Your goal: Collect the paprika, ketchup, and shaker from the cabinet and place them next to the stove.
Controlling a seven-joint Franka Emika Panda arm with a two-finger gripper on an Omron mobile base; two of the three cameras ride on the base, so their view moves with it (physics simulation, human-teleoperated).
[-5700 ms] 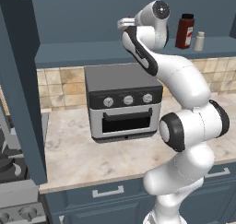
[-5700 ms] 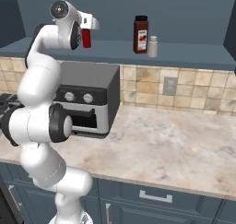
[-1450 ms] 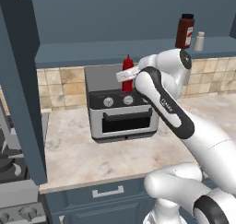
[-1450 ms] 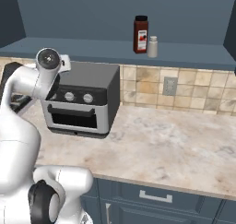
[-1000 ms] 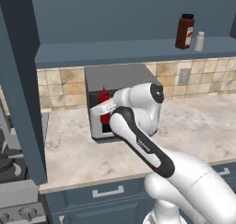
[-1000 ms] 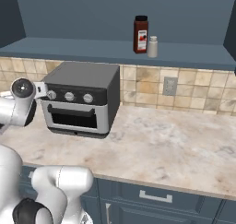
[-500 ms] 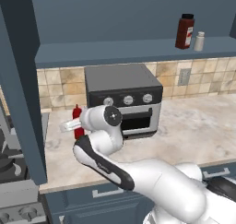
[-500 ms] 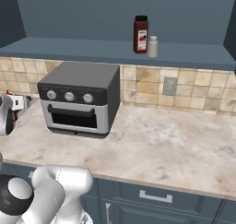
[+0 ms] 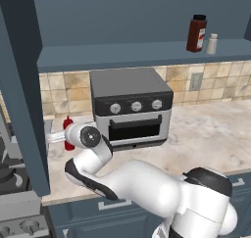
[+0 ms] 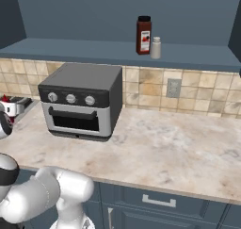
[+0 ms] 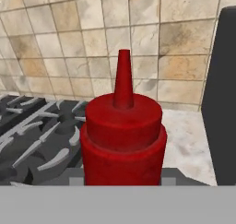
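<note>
Ketchup (image 11: pixel 122 140) sat right before the gripper (image 9: pixel 58 136), stove (image 11: pixel 37 131) to its left, toaster oven (image 11: pixel 223 94) to its right.

No writing, brand, number or sign can be read anywhere; the paprika (image 9: pixel 197 33) jar on the cabinet (image 9: pixel 137 53) shelf bears a pale label, but whatever is on it is too small and blurred to make out; the ketchup (image 11: pixel 122 140) bottle, seen close in the hand view, is plain red with no print on its visible side; the three knobs on the front of the toaster oven (image 9: pixel 132 107) show no legible markings around them.
</note>
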